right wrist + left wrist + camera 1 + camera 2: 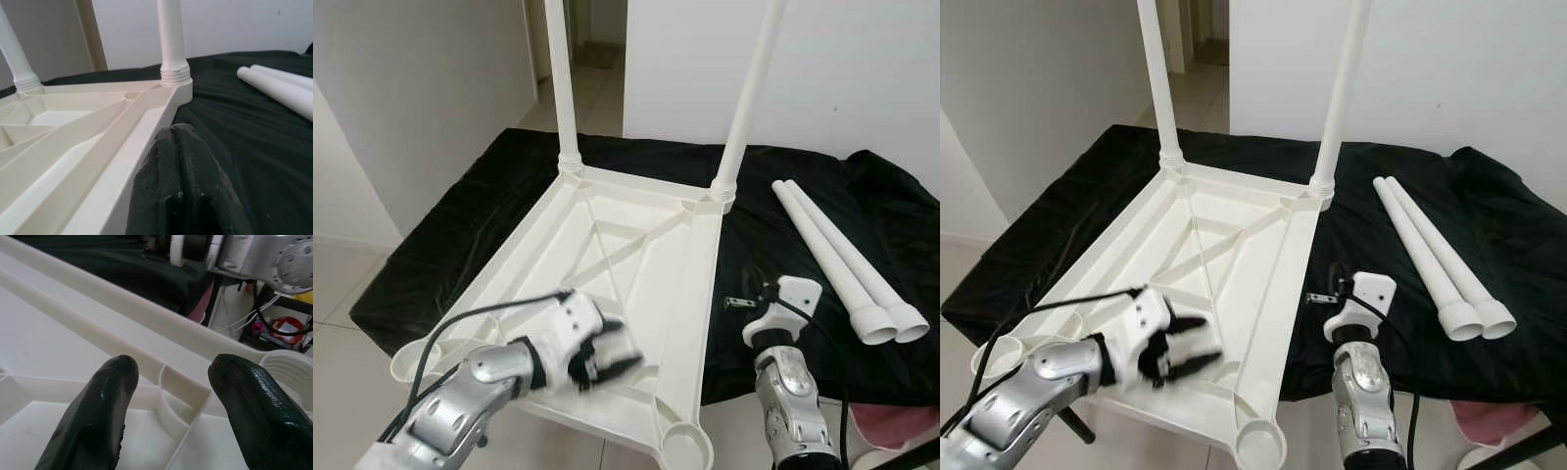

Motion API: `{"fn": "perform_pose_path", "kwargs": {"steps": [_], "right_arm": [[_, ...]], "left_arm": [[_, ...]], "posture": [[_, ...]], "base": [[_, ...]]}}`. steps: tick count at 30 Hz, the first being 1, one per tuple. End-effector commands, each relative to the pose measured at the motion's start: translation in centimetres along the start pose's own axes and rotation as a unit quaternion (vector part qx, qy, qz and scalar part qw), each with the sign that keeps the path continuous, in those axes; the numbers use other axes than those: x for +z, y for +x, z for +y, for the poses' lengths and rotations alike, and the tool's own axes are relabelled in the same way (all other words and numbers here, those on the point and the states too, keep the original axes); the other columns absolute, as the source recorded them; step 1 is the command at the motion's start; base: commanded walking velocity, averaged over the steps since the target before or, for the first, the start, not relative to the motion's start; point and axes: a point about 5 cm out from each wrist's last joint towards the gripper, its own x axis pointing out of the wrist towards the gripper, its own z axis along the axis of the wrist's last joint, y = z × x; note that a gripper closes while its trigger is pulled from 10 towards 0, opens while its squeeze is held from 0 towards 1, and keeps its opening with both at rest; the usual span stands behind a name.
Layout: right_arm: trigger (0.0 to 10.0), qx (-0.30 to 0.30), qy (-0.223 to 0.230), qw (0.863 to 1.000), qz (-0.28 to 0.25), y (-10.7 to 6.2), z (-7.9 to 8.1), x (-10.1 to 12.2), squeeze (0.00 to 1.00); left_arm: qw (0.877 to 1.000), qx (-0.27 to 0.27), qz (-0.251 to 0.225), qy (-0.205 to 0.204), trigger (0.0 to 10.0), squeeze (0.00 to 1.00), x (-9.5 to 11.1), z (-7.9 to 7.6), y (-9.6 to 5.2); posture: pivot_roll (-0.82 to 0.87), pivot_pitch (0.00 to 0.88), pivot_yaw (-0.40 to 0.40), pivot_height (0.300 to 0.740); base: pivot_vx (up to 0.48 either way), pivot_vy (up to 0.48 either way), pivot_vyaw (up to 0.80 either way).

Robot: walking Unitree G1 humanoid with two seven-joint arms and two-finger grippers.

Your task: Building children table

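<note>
One large black cloth-covered surface (489, 196) carries the table parts you see here. On it lies the white plastic children's tabletop (607, 284), turned upside down so its ribbed underside faces up, with its near edge hanging past the cloth toward you. Two white tubular legs stand screwed into its far corners: the far-left leg (563, 88) and the far-right leg (749, 93), both cut off by the top of the head views. The near-right corner socket (683, 446) sits open with nothing in it, and the near-left corner socket (411, 360) is partly hidden behind the left arm's cable.

Two loose white plastic legs (837, 259) lie side by side, touching, on the cloth to the right of the tabletop, flared ends toward you.

Your left gripper (612, 354) hovers over the near part of the tabletop's underside, its fingers spread apart and holding nothing; its wrist view shows them above a round rib and the near-right socket. Your right gripper (1335, 281) sits over the cloth just beside the tabletop's right edge, and its wrist view shows the two fingers pressed together with nothing between them. A pink object (891, 426) at the lower right is too cropped to identify.
</note>
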Motion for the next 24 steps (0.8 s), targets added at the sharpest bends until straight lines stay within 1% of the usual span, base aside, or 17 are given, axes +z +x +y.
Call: {"fn": "perform_pose_path", "kwargs": {"steps": [1, 2, 3, 7, 8, 11, 12, 13, 14, 15, 16, 17, 18, 19, 20, 23, 24], "right_arm": [[10.0, 0.001, -0.001, 1.0, 0.012, -0.4, -0.2, -0.3, 0.0], [10.0, 0.006, -0.003, 1.0, 0.014, -0.5, -0.2, -0.3, 0.0], [10.0, 0.006, -0.003, 1.0, 0.014, -0.5, -0.2, -0.3, 0.0], [10.0, 0.009, -0.005, 1.0, 0.022, -1.0, -0.3, -0.5, 0.0], [10.0, 0.01, -0.007, 1.0, 0.024, -1.1, -0.4, -0.5, 0.0], [10.0, 0.01, -0.008, 1.0, 0.024, -1.1, -0.4, -0.5, 0.0], [10.0, 0.011, -0.009, 1.0, 0.025, -1.1, -0.4, -0.4, 0.0], [10.0, 0.011, -0.009, 1.0, 0.025, -1.1, -0.4, -0.4, 0.0], [10.0, 0.011, -0.011, 1.0, 0.026, -1.0, -0.5, -0.3, 0.0], [10.0, 0.011, -0.011, 1.0, 0.026, -1.0, -0.5, -0.3, 0.0], [10.0, 0.011, -0.013, 1.0, 0.024, -0.8, -0.5, -0.2, 0.0], [10.0, 0.01, -0.014, 1.0, 0.024, -0.7, -0.6, -0.1, 0.0], [10.0, 0.01, -0.014, 1.0, 0.024, -0.7, -0.6, -0.1, 0.0], [10.0, 0.01, -0.013, 1.0, 0.023, -0.7, -0.6, 0.0, 0.0], [10.0, 0.01, -0.013, 1.0, 0.023, -0.7, -0.5, 0.0, 0.0], [10.0, 0.01, -0.013, 1.0, 0.024, -0.7, -0.5, 0.0, 0.0], [10.0, 0.009, -0.014, 1.0, 0.024, -0.7, -0.5, 0.0, 0.0]], "left_arm": [[1.0, -0.021, 0.002, 0.001, 10.0, 0.0, 0.1, -0.4, -0.2], [0.999, -0.033, 0.004, 0.003, 10.0, 0.0, 0.3, -0.7, -0.6], [0.999, -0.033, 0.004, 0.003, 10.0, 0.0, 0.3, -0.7, -0.6], [0.999, -0.047, 0.015, 0.006, 10.0, 0.0, 0.3, -1.1, -1.8], [0.998, -0.048, 0.029, 0.008, 10.0, 0.0, 0.0, -1.1, -2.4], [0.998, -0.054, 0.034, 0.01, 10.0, 0.0, -0.1, -1.2, -2.6], [0.997, -0.057, 0.048, 0.02, 10.0, 0.0, -0.6, -1.1, -2.7], [0.997, -0.057, 0.048, 0.02, 10.0, 0.0, -0.6, -1.1, -2.7], [0.996, -0.05, 0.073, 0.032, 10.0, 0.0, -1.4, -0.8, -2.6], [0.996, -0.05, 0.073, 0.032, 10.0, 0.0, -1.4, -0.8, -2.6], [0.995, -0.028, 0.083, 0.042, 10.0, 0.0, -2.0, -0.1, -2.1], [0.995, -0.018, 0.087, 0.035, 10.0, 0.0, -2.2, 0.3, -2.0], [0.995, -0.018, 0.087, 0.035, 10.0, 0.0, -2.2, 0.3, -2.0], [0.995, -0.015, 0.092, 0.044, 10.0, 0.0, -2.3, 0.5, -2.0], [0.994, -0.009, 0.1, 0.044, 10.0, 0.0, -2.5, 0.9, -1.9], [0.993, -0.006, 0.106, 0.045, 10.0, 0.0, -2.7, 1.1, -1.9], [0.99, -0.002, 0.122, 0.073, 10.0, 0.0, -2.9, 1.7, -1.9]], "posture": [[0.02, 0.124, -0.012, 0.74], [0.02, 0.13, -0.009, 0.74], [0.02, 0.13, -0.009, 0.74], [0.01, 0.139, -0.004, 0.74], [0.01, 0.144, 0.0, 0.74], [0.01, 0.145, 0.003, 0.74], [0.01, 0.147, 0.005, 0.74], [0.01, 0.147, 0.005, 0.74], [0.01, 0.148, 0.006, 0.74], [0.01, 0.148, 0.006, 0.74], [0.01, 0.148, 0.007, 0.74], [0.0, 0.148, 0.007, 0.74], [0.0, 0.148, 0.007, 0.74], [0.0, 0.147, 0.008, 0.74], [0.0, 0.146, 0.009, 0.74], [0.0, 0.145, 0.009, 0.74], [0.0, 0.144, 0.01, 0.74]], "base": [[0.0, 0.0, 0.0], [0.0, 0.0, 0.0], [0.0, 0.0, 0.0], [0.0, 0.0, 0.0], [0.0, 0.0, 0.0], [0.0, 0.0, 0.0], [0.0, 0.0, 0.0], [0.0, 0.0, 0.0], [0.0, 0.0, 0.0], [0.0, 0.0, 0.0], [0.0, 0.0, 0.0], [0.0, 0.0, 0.0], [0.0, 0.0, 0.0], [0.0, 0.0, 0.0], [0.0, 0.0, 0.0], [0.0, 0.0, 0.0], [0.0, 0.0, 0.0]]}}
